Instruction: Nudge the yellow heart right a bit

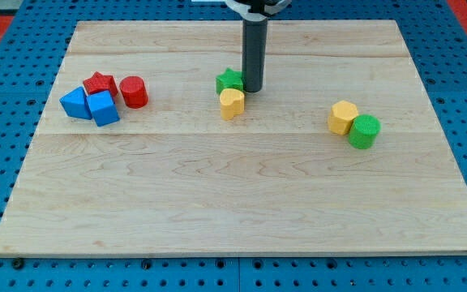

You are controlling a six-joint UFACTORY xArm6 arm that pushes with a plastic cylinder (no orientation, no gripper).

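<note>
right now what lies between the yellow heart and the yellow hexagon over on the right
Nothing: in the camera view the stretch of board from the yellow heart to the yellow hexagon is bare wood.

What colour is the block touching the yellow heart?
Green, a star, directly above the yellow heart; camera view.

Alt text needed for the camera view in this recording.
My tip rests on a wooden board beside the green star, just above-right of the yellow heart. Red and blue blocks cluster at the left; a yellow hexagon and green cylinder sit at the right.
</note>
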